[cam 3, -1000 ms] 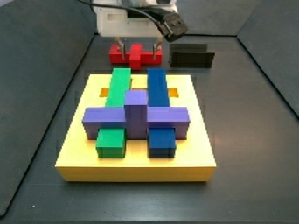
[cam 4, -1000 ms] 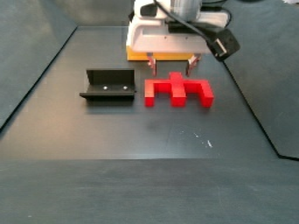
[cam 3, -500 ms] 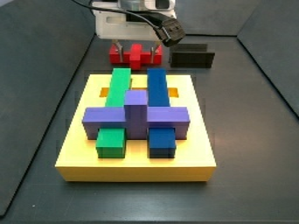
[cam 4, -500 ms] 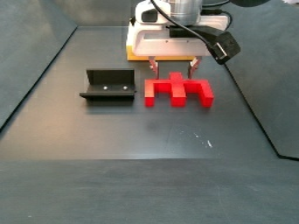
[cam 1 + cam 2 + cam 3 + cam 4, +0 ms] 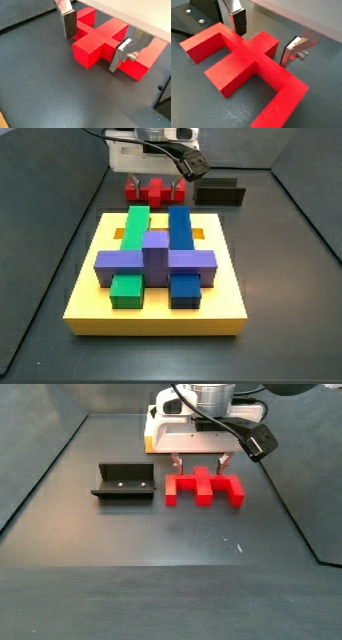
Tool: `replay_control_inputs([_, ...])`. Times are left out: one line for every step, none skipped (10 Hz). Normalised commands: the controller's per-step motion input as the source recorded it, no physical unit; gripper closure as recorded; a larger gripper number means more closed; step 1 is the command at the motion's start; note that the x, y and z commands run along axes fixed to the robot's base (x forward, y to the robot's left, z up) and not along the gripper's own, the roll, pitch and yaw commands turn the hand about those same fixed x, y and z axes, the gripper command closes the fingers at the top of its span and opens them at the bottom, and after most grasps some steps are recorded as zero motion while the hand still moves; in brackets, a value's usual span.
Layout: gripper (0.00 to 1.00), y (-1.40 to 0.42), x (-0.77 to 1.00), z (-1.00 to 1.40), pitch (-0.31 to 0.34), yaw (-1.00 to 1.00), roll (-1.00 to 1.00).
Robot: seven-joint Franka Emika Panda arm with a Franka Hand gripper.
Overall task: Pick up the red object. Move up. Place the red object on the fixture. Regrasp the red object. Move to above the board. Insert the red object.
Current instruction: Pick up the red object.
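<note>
The red object (image 5: 203, 488) lies flat on the dark floor beside the fixture (image 5: 123, 482), past the end of the board (image 5: 160, 314). My gripper (image 5: 201, 464) hangs low over it, open. In both wrist views the red object (image 5: 100, 42) (image 5: 244, 65) has its central stem between my two fingers, one silver plate (image 5: 69, 22) on one side and the other (image 5: 294, 50) on the opposite side, each with a small gap to the red plastic. Nothing is gripped. In a side view the gripper (image 5: 156, 178) hides part of the red object (image 5: 155, 192).
The board carries green (image 5: 132, 233), blue (image 5: 179, 233) and purple (image 5: 156, 260) blocks. The fixture (image 5: 221, 193) stands beside the red object, and its corner shows in a wrist view (image 5: 188, 22). Dark enclosure walls rise on both sides of the floor.
The gripper has come down slightly, so its open fingers now sit lower around the red object's stem. The red object has not moved.
</note>
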Motion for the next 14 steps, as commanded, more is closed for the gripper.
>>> replay_control_inputs([0.0,0.0,-0.09,-0.18,0.0,-0.09,0.09])
replay_control_inputs([0.0,0.0,-0.09,-0.15,0.0,-0.08,0.09])
replay_control_inputs([0.0,0.0,-0.06,-0.05,0.0,-0.03,0.06])
replay_control_inputs([0.0,0.0,-0.1,-0.04,0.0,0.0,0.07])
replay_control_inputs([0.0,0.0,-0.03,0.0,0.0,0.0,0.02])
replay_control_inputs([0.0,0.0,0.0,0.0,0.0,0.0,0.0])
replay_control_inputs([1.0,0.0,0.0,0.0,0.0,0.0,0.0])
replay_control_inputs([1.0,0.0,0.0,0.0,0.0,0.0,0.0])
replay_control_inputs([1.0,0.0,0.0,0.0,0.0,0.0,0.0])
replay_control_inputs([1.0,0.0,0.0,0.0,0.0,0.0,0.0])
replay_control_inputs([1.0,0.0,0.0,0.0,0.0,0.0,0.0])
replay_control_inputs([1.0,0.0,0.0,0.0,0.0,0.0,0.0])
replay_control_inputs([1.0,0.0,0.0,0.0,0.0,0.0,0.0])
replay_control_inputs([1.0,0.0,0.0,0.0,0.0,0.0,0.0])
